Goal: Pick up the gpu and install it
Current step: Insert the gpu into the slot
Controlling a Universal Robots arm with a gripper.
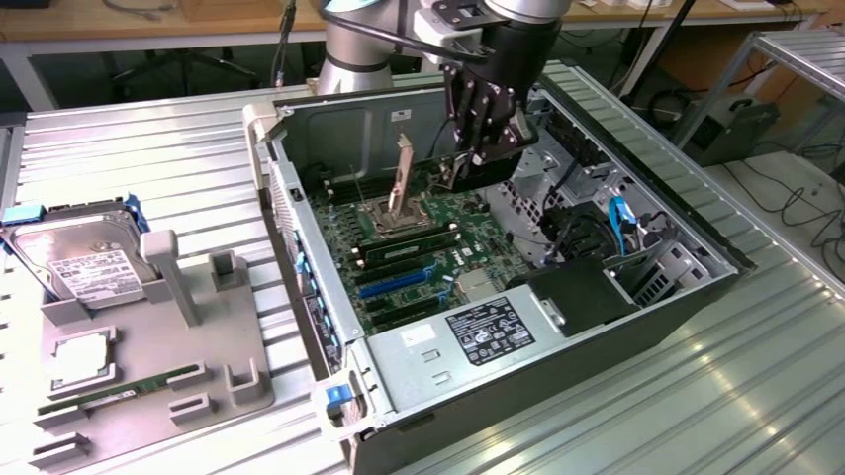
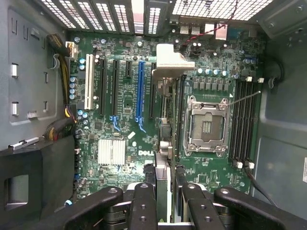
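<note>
The tool (image 1: 478, 158) pinches the gpu (image 2: 165, 139) edge-on, held over the motherboard (image 2: 124, 100) inside the case (image 1: 687, 287). Its long axis runs parallel to the slots (image 2: 140, 91), bracket toward the rear grille. Risk — a slight skew would put the card's edge beside a slot, jamming it on nearby parts.

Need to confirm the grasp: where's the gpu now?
The gpu is clamped in the gripper inside the case, above the motherboard, between the blue slot and the CPU socket.
</note>
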